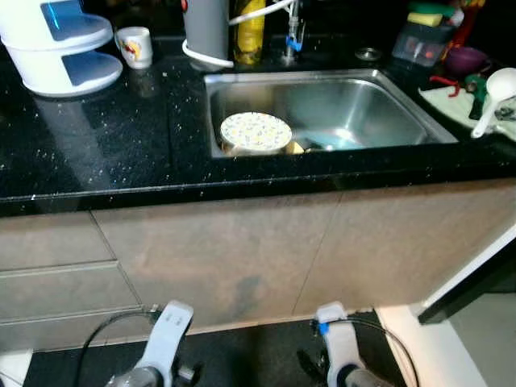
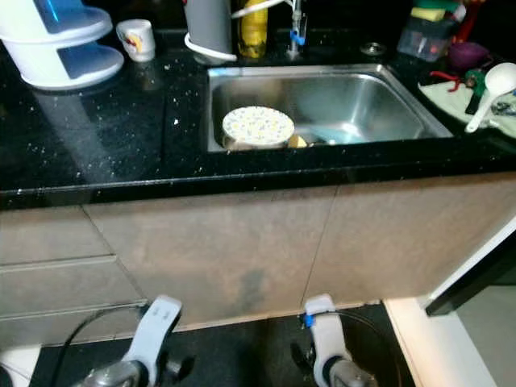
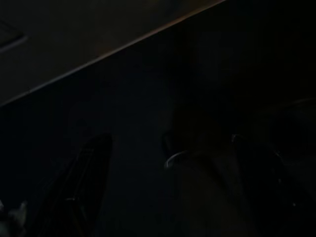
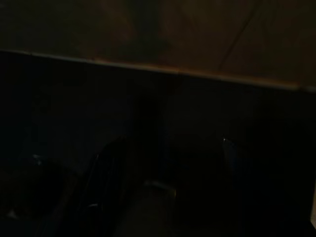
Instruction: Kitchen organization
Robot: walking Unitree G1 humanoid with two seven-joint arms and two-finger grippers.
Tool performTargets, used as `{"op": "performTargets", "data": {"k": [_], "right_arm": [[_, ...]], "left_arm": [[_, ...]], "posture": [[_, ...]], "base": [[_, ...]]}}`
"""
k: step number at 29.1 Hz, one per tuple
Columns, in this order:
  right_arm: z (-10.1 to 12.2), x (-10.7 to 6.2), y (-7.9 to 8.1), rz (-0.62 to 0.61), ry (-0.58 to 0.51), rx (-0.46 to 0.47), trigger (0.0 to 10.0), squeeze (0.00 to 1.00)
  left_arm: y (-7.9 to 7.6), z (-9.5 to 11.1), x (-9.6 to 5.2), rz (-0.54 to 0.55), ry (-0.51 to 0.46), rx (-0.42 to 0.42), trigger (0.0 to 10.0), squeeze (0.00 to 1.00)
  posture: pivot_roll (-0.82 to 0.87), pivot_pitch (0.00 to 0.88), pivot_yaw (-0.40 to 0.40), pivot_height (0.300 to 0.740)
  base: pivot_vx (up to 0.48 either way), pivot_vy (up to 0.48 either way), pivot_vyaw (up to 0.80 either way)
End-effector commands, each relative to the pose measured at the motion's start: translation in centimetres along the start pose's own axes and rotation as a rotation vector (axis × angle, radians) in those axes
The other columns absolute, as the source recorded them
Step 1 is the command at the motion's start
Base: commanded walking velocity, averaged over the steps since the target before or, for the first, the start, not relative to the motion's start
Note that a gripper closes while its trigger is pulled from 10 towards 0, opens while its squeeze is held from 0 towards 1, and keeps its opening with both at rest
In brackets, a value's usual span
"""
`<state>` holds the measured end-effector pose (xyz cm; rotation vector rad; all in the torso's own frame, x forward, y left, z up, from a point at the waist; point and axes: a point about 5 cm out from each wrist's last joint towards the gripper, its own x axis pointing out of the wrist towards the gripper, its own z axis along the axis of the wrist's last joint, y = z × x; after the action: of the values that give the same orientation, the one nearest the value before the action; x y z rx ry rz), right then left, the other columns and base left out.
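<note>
A: Nearest us, what are the arms doing?

B: Both are moving low in front of the cabinet doors, the left end effector [image 1: 165,343] and the right end effector [image 1: 339,343] down by the dark floor. The wrist views are too dark; I cannot tell whether the fingers are apart or together.

A: How far along is the tidying?

B: By my reading, barely begun. From the left: a white tiered rack [image 1: 60,48] and a mug [image 1: 135,45] stand at the back of the black surface [image 1: 121,137]. A patterned plate [image 1: 255,131] lies in the sink [image 1: 403,101], near its front wall. At right, containers [image 1: 425,36] and a white ladle [image 1: 493,97] sit crowded together.

A: Room to move?

B: The surface between rack and sink is bare. The sink rim and the surface's front edge would need clearing when lifting the plate.
</note>
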<state>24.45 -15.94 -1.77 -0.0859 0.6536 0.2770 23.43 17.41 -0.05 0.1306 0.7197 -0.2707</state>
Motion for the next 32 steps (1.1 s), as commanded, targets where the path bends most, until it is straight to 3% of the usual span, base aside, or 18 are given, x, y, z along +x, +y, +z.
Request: {"op": "performTargets", "data": {"k": [1, 2, 6, 11, 14, 20, 24, 27, 31, 32], "right_arm": [[-1.7, 0.1, 0.2, -0.019, 0.04, 0.018, 10.0, 0.0], [-2.3, 0.2, 0.2, -0.045, 0.05, 0.059, 10.0, 0.0], [-2.8, 0.3, 0.2, -0.067, 0.055, 0.08, 10.0, 0.0], [-4.3, 0.4, 0.9, -0.096, 0.084, 0.108, 10.0, 0.0], [-4.5, 0.6, 1.2, -0.102, 0.08, 0.134, 10.0, 0.0], [-5.0, 0.5, 1.0, -0.112, 0.095, 0.124, 10.0, 0.0], [-5.4, 0.3, 0.8, -0.11, 0.099, 0.103, 10.0, 0.0], [-5.6, 0.2, 0.5, -0.108, 0.104, 0.067, 10.0, 0.0], [-5.7, 0.2, 0.4, -0.106, 0.106, 0.053, 10.0, 0.0], [-5.8, 0.1, 0.4, -0.104, 0.106, 0.045, 10.0, 0.0]], "left_arm": [[0.1, -2.0, 0.2, 0.028, 0.026, -0.053, 10.0, 0.0], [0.3, -2.8, 0.4, 0.065, 0.04, -0.079, 10.0, 0.0], [0.3, -3.2, 0.6, 0.089, 0.042, -0.073, 10.0, 0.0], [-0.1, -4.2, 1.6, 0.079, 0.07, 0.009, 10.0, 0.0], [-0.4, -3.6, 2.3, 0.043, 0.02, -0.055, 10.0, 0.0], [-0.4, -3.0, 2.5, 0.064, -0.025, -0.142, 10.0, 0.0], [-0.6, -3.0, 2.7, 0.052, -0.049, -0.116, 10.0, 0.0], [-1.1, -3.2, 2.8, 0.03, -0.068, -0.046, 10.0, 0.0], [-1.3, -3.2, 2.8, 0.039, -0.08, -0.041, 10.0, 0.0], [-1.3, -3.3, 2.9, 0.057, -0.08, -0.081, 10.0, 0.0]], "posture": [[-0.08, 0.194, -0.032, 0.74], [-0.07, 0.198, -0.038, 0.74], [-0.07, 0.199, -0.037, 0.74], [-0.07, 0.183, -0.025, 0.74], [-0.08, 0.181, -0.023, 0.74], [-0.09, 0.172, -0.027, 0.74], [-0.09, 0.164, -0.045, 0.74], [-0.1, 0.158, -0.053, 0.74], [-0.1, 0.15, -0.057, 0.74], [-0.1, 0.144, -0.062, 0.74]], "base": [[0.0, 0.0, 0.0], [0.0, 0.0, 0.0], [0.0, 0.0, 0.0], [0.0, 0.0, 0.0], [0.0, 0.0, 0.0], [0.0, 0.0, 0.0], [0.0, 0.0, 0.0], [0.0, -0.48, 0.0], [0.0, -0.36, 0.0], [0.0, 0.0, 0.0]]}}
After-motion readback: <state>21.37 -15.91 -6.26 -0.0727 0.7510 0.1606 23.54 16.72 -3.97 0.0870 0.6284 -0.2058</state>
